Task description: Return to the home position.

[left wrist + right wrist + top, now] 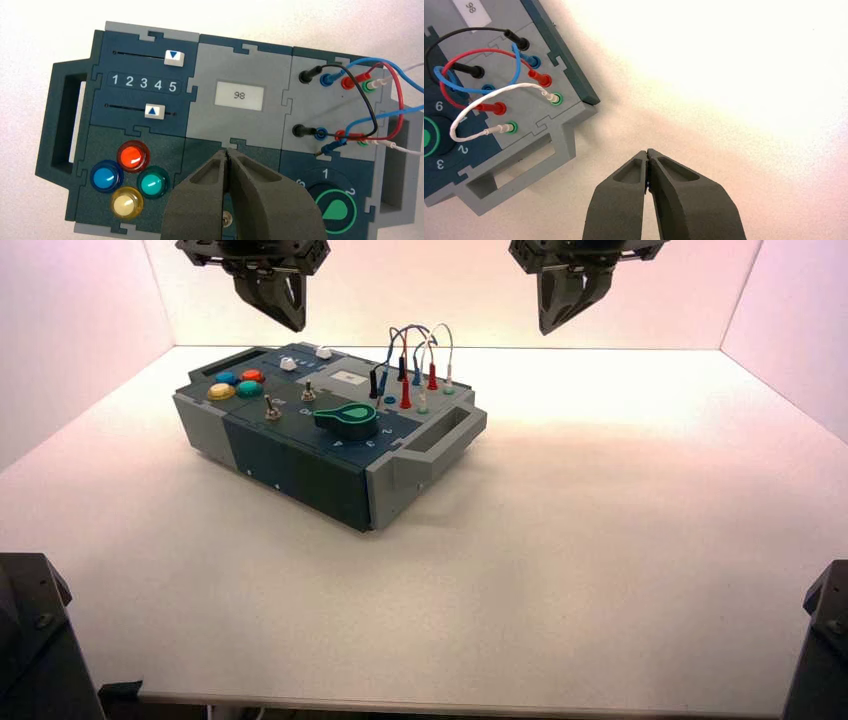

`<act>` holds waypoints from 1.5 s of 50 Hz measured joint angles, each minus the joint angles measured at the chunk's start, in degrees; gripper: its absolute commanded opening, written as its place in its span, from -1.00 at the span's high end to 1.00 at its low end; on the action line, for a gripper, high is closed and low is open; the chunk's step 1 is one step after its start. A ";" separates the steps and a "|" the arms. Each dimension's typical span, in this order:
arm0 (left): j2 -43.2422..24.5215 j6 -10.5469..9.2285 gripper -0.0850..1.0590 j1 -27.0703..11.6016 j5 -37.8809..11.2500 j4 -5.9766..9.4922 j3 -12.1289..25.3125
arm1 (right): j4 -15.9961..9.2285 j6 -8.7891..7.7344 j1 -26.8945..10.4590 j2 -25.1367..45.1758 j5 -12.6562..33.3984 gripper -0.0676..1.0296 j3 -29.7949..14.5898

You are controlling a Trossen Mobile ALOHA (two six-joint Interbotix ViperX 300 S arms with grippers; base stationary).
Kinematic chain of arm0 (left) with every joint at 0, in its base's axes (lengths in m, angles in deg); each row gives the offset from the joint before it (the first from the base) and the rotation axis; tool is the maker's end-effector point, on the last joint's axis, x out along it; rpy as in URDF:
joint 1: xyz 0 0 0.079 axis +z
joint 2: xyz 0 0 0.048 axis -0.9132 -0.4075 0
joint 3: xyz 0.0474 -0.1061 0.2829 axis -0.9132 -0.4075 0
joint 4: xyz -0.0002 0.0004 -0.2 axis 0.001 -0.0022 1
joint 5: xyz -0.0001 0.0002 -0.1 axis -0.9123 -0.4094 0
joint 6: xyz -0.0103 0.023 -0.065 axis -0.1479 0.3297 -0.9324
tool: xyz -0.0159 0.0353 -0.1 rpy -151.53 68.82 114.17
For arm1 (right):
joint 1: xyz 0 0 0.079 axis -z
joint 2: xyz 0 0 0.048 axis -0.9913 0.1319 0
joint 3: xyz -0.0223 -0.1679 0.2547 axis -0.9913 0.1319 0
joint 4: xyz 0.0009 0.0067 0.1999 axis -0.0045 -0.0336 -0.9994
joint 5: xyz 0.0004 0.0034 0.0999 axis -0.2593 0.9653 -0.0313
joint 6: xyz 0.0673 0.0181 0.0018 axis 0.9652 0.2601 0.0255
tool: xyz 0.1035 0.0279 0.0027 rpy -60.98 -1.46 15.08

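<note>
- Overhead, a white table [560, 570] fills the scene, closed in by pale walls on three sides, with bright light falling across its far half.
- On the table's left half stands the box [330, 465], turned at an angle, a grey handle [445, 435] at its near right end.
- Both arms hang high at the back, well above the surface: the left gripper [283, 308] over the box's far left part, the right gripper [560, 310] above bare table to the right of the box.
- From the left wrist, the left gripper [227, 156] has its fingers pressed together, tips meeting, holding nothing; below it lie the display [239, 95] reading 98, the red button [133, 155], blue button [106, 177], teal button [153, 183] and yellow button [126, 202].
- Two white sliders [173, 56] flank the numbers 1 to 5; the upper one sits near 5, the lower near 3 and 4.
- From the right wrist, the right gripper [647, 156] is likewise closed and empty, over the table just beside the box's handle end, where the wires [484, 95] loop between sockets.
- Beside the wires sits the green knob [350, 416].
</note>
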 measured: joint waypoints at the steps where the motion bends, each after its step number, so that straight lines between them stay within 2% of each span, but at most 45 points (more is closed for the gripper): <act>1: 0.09 0.00 0.91 0.00 0.00 0.00 0.00 | -0.09 0.00 0.00 0.00 0.00 0.92 0.09; 25: 2.11 0.00 0.91 0.00 0.18 0.00 -1.14 | -0.09 0.00 0.00 -1.49 -0.53 0.92 1.14; 33: 3.08 0.00 0.91 0.00 0.62 -0.26 -1.14 | -0.09 0.00 0.00 -3.78 -2.02 0.92 2.02; 41: 6.59 -0.97 0.91 0.26 1.41 -0.26 -1.23 | -0.09 0.18 0.26 -7.91 -4.22 0.92 3.52; 49: 12.30 -1.76 0.91 1.05 2.72 -0.18 -2.02 | 0.00 0.26 1.93 -15.91 -8.61 0.92 6.68; 58: 21.88 -2.55 0.91 4.66 3.43 -0.09 -4.31 | 0.00 0.18 5.71 -27.33 -10.72 0.92 9.49; 64: 28.56 -2.55 0.91 7.56 3.43 -0.09 -5.98 | 0.00 0.26 8.79 -35.77 -10.55 0.92 10.81; 75: 40.34 -2.55 0.91 11.60 1.41 -0.09 -8.35 | 0.44 0.26 12.57 -47.11 -6.42 0.92 11.87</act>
